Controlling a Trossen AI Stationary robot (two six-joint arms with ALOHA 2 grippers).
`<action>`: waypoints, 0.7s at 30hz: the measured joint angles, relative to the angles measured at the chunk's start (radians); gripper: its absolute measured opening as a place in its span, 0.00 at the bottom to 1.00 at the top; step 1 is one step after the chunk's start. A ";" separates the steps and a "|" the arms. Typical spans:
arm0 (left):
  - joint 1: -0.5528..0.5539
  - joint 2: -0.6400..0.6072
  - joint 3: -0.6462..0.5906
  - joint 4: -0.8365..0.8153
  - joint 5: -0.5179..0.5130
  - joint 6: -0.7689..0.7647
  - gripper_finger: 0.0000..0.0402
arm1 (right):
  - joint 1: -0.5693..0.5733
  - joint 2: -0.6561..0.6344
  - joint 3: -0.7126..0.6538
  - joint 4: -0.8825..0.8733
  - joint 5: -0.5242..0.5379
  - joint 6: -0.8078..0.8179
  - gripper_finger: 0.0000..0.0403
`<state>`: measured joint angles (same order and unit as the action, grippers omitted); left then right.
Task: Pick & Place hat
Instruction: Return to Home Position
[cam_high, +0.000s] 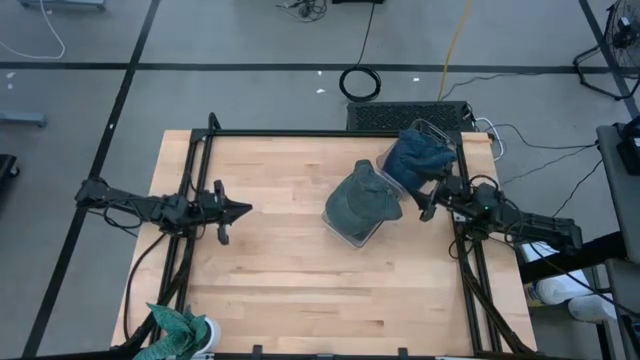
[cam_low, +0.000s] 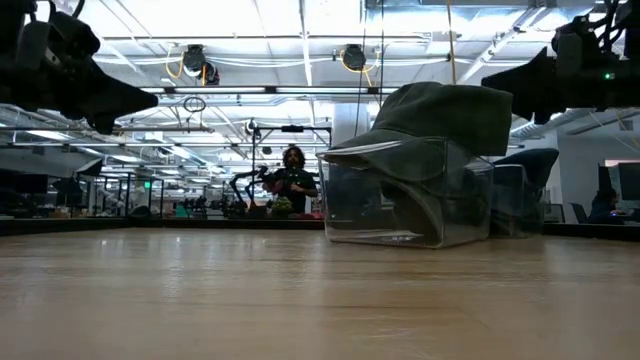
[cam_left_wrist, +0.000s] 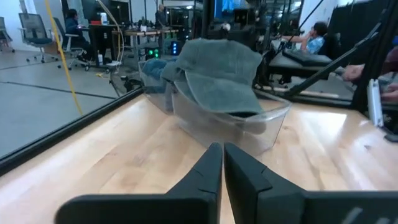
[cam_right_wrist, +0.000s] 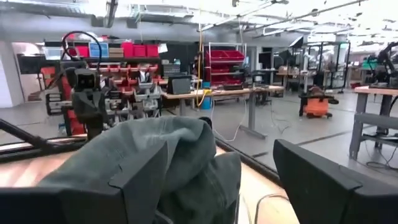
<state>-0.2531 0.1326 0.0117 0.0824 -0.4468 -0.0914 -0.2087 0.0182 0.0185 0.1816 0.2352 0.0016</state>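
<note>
A grey-green hat lies crown up across the open top of a clear plastic container, right of the table's middle. Behind it, a blue hat fills a second clear container. My left gripper hovers shut over the table's left part, pointing level at the hat from a distance. My right gripper stands open just right of the containers. The grey-green hat shows beyond its spread fingers, and nothing is between them.
Black frame rails run along the table's left and right sides under the arms. A teal cloth bundle sits at the near left corner. Bare wood spreads across the near half. A person is in the room beyond.
</note>
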 joint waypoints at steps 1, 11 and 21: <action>0.000 -0.006 0.000 -0.002 0.002 -0.001 0.05 | 0.000 -0.001 0.000 -0.011 0.000 0.004 0.70; 0.000 -0.016 0.000 -0.002 0.008 0.031 0.05 | 0.000 0.000 -0.002 -0.060 0.000 -0.014 0.70; 0.000 -0.015 0.001 -0.008 0.005 0.127 0.05 | 0.000 0.000 -0.003 -0.059 0.000 -0.015 0.70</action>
<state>-0.2531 0.1173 0.0128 0.0739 -0.4418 0.0351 -0.2085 0.0183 0.0154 0.1226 0.2348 -0.0132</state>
